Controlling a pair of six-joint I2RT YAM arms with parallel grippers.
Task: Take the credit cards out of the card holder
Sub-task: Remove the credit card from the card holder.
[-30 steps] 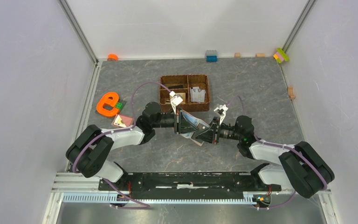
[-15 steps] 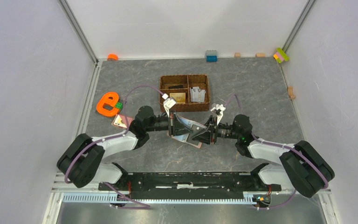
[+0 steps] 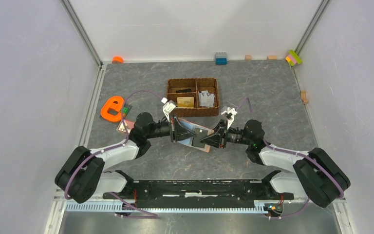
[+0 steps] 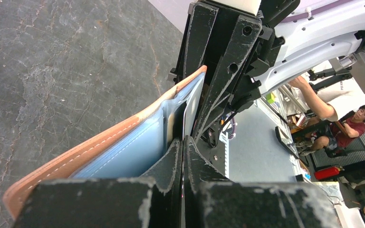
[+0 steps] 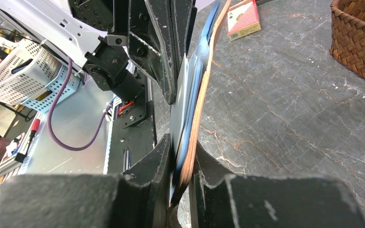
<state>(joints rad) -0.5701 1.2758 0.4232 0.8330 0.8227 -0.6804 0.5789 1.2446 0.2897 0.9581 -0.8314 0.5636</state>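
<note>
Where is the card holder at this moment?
In the top view the card holder is mid-table, between the left hand and the right hand, just nearer than the woven basket.

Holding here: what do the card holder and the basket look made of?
Card holder: probably leather or an imitation, matte salmon outside with a visible stitched seam and a smooth pale-blue lining. Basket: brown woven wicker or rattan-like strands, matte, weave plainly visible.

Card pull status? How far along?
Done: one gold card lies in the basket. In hand: right gripper clamps the card holder; left gripper is shut on a grey card still in its pocket. Left: pull it free; whether more remain inside is hidden.
</note>
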